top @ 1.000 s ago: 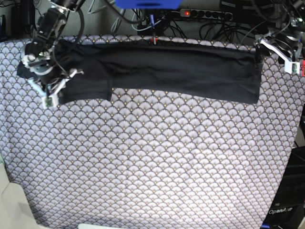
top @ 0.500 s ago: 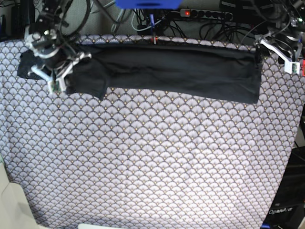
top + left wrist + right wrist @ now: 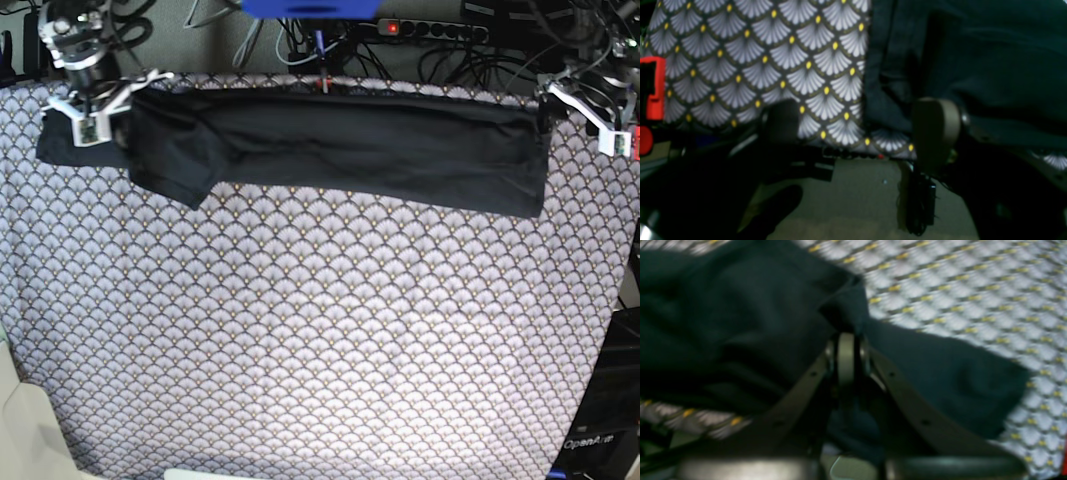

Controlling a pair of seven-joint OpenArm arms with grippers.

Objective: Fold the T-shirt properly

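The black T-shirt (image 3: 380, 150) lies as a long folded band along the table's far edge. One flap hangs forward at its left end (image 3: 175, 160). My right gripper (image 3: 105, 100) is at the far left corner. In the right wrist view it (image 3: 846, 340) is shut on a pinch of the T-shirt (image 3: 723, 306), with more cloth spread to its right. My left gripper (image 3: 582, 108) sits at the shirt's right end. In the left wrist view it (image 3: 858, 126) is open, its fingers (image 3: 935, 130) wide apart over the table edge, one of them above the T-shirt (image 3: 990, 50).
The purple-grey fan-patterned tablecloth (image 3: 320, 330) covers the whole table. A power strip (image 3: 430, 30) and cables lie behind the far edge. In the left wrist view the floor (image 3: 857, 193) shows past the table edge and a red part (image 3: 653, 86) sits at the left.
My right gripper has moved back toward the far left corner, still holding the cloth. The left flap of the shirt has been drawn up and back with it. The left arm has not moved.
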